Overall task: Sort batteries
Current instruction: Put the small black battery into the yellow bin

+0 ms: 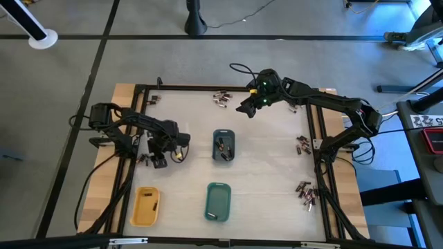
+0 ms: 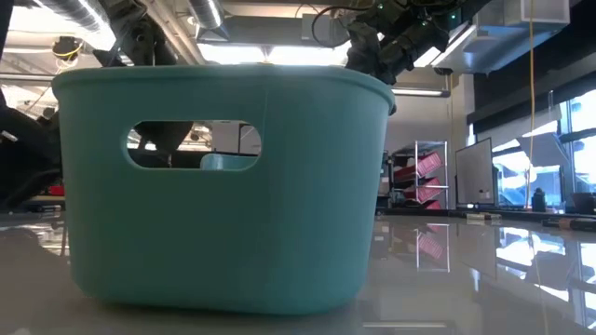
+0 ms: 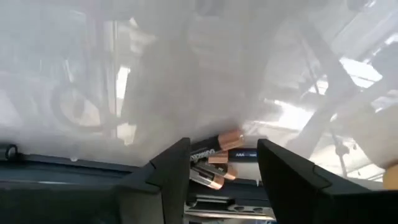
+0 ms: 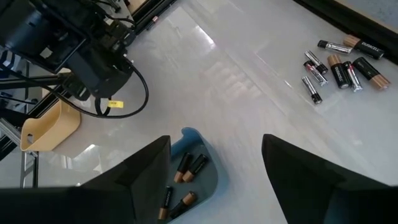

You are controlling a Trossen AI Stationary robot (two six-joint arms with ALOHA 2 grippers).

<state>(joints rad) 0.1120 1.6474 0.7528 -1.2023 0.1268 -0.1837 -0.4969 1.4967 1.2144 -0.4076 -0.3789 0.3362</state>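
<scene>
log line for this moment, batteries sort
left gripper: open, low at left-edge batteries | right gripper: open, raised mid-table | grey-blue tray: holds batteries

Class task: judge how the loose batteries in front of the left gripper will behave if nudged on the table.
The batteries are smooth cylinders lying on their sides, so they probably roll easily. The glossy table likely lets them slide too. Lying clustered between the open left gripper fingers, one nudge may scatter the others.

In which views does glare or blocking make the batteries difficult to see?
Low view: the green tray fills much of the frame, hiding what is behind it. Left wrist view: glare whitens the table above the batteries between the left gripper's fingers. Right wrist view: clear, only streaky reflections.
</scene>
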